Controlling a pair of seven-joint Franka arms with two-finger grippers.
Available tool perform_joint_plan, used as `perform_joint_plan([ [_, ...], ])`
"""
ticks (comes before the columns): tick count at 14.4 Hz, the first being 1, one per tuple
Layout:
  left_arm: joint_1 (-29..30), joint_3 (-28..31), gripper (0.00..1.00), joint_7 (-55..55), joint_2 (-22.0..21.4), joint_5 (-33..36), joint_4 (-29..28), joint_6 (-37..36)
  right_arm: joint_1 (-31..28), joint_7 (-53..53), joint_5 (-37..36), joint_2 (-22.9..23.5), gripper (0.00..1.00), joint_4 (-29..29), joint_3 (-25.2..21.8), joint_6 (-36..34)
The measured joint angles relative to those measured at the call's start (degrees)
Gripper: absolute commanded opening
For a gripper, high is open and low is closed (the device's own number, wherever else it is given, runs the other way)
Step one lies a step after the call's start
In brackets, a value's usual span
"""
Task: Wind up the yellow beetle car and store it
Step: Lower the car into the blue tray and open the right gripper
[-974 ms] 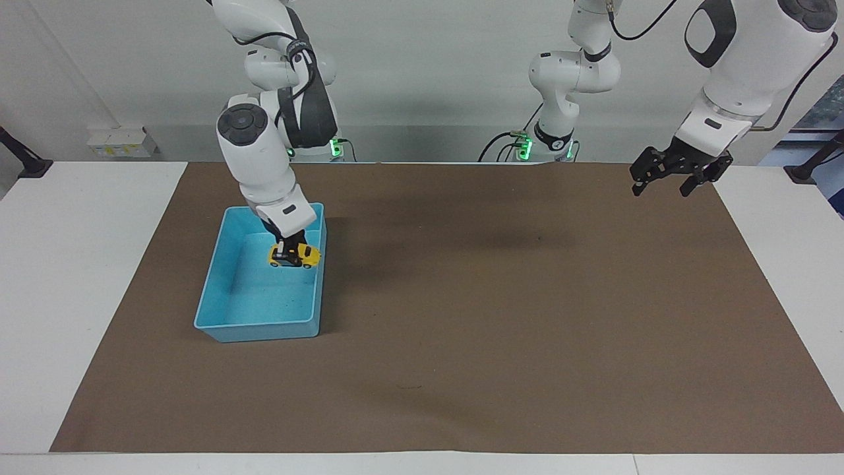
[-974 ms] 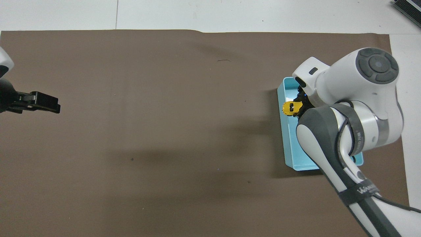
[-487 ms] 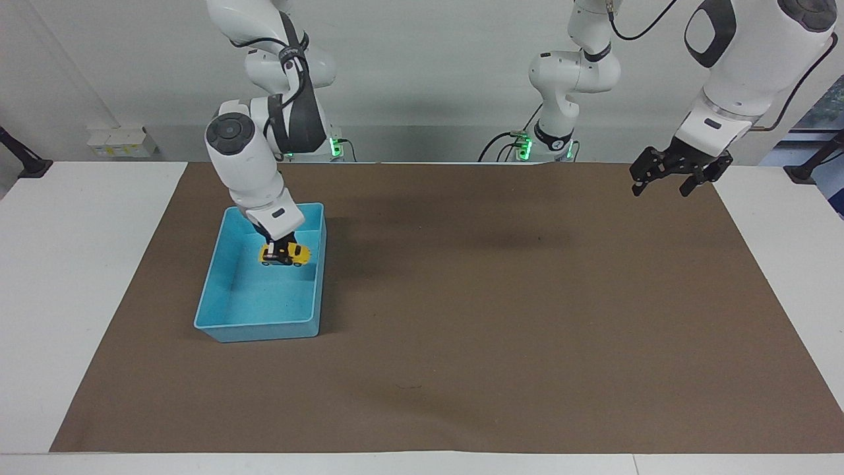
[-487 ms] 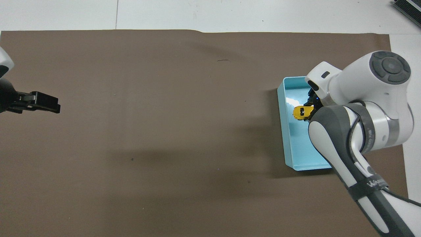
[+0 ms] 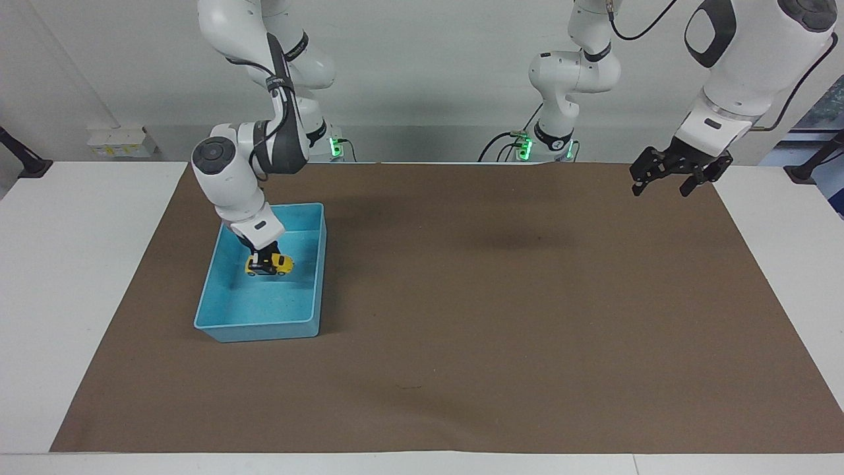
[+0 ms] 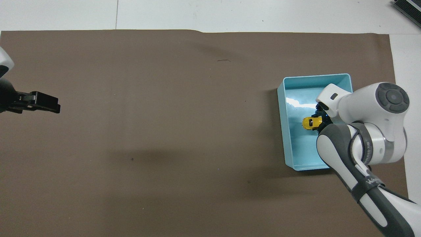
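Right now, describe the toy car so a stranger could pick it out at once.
Find the light blue bin on the brown mat, toward the right arm's end of the table. Inside it, the right gripper holds the yellow beetle car: tiny, rounded, bright yellow, and the only thing in the bin.

Right gripper point(image 5: 265, 256) fingertips mostly hidden by wrist and yellow beetle car point(image 5: 269, 264); grip contact too small to read, probably clamped on car roof. Overhead view: right arm point(image 6: 358, 131) covers part of light blue bin point(image 6: 283, 131) rim and floor at corner nearer robots. Left gripper point(image 6: 42, 102) cut off by overhead view's edge, fingers and part of gripper body showing. Whether car wheels touch bin floor: cannot tell.
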Motion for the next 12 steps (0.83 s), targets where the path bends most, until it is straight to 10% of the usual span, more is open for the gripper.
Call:
perform_joint_plan([
  [4,0.0,0.0,1.0,0.0,0.0,0.0,0.0,0.0,0.34,0.0,0.0,0.77,0.0,-3.64,0.02,4.78],
  [5,0.0,0.0,1.0,0.0,0.0,0.0,0.0,0.0,0.44,0.0,-0.01,1.14,0.1,-4.12,0.03,5.41],
  [7,0.0,0.0,1.0,0.0,0.0,0.0,0.0,0.0,0.52,0.0,-0.01,1.63,0.9,-4.35,0.08,5.82],
  [12,0.0,0.0,1.0,0.0,0.0,0.0,0.0,0.0,0.52,0.28,0.02,1.64,1.0,-3.34,0.09,5.41],
])
